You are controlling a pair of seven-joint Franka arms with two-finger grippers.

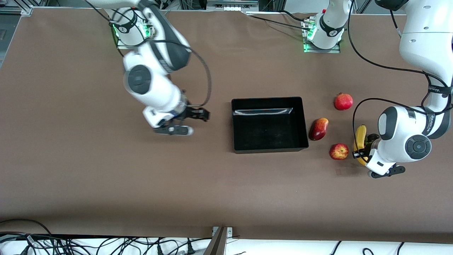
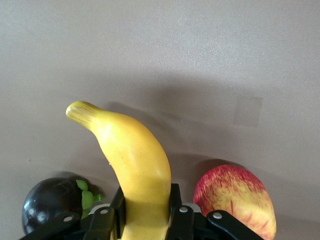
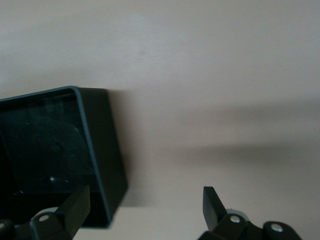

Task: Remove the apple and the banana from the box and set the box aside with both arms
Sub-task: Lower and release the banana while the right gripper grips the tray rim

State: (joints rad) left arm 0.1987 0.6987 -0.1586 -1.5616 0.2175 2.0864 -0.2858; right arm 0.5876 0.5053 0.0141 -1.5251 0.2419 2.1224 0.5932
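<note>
The long yellow banana lies at the left arm's end of the table, and my left gripper is shut across its middle. The red-and-yellow apple rests on the table right beside the banana, on the side toward the box. The glossy black box stands empty at the table's middle. My right gripper hangs open with nothing between its fingers, just off the box wall that faces the right arm's end.
A red mango lies against the box wall facing the left arm's end. A red pomegranate sits farther from the front camera than the mango. A dark round fruit with a green leaf lies close beside the banana.
</note>
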